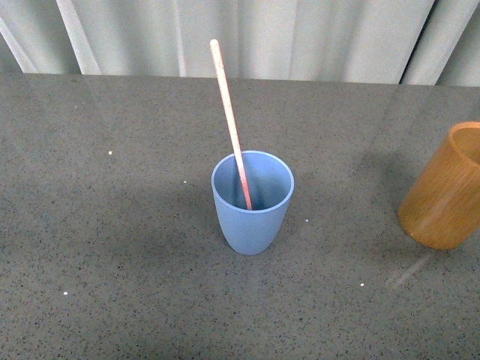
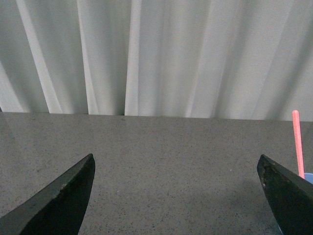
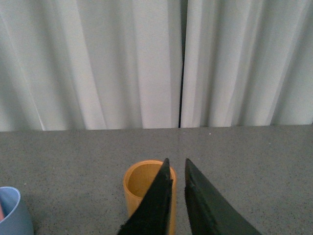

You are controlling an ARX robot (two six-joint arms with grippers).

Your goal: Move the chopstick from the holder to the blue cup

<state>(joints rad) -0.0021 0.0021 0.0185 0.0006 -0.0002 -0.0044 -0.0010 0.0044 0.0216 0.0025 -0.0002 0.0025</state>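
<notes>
The blue cup (image 1: 252, 201) stands upright mid-table with a pinkish-red chopstick (image 1: 229, 120) leaning inside it, pale end up and tilted to the left. The tan wooden holder (image 1: 445, 187) stands at the right edge of the front view and looks empty in the right wrist view (image 3: 142, 183). Neither arm shows in the front view. My left gripper (image 2: 176, 169) is open over bare table, with the chopstick (image 2: 297, 142) and a sliver of the cup beside one finger. My right gripper (image 3: 177, 166) is shut on nothing, its tips just in front of the holder; the cup's rim (image 3: 12, 208) shows at the frame edge.
The grey speckled table (image 1: 112, 247) runs back to white curtains (image 1: 300, 34) along its far edge. The cup and the holder are the only objects on it.
</notes>
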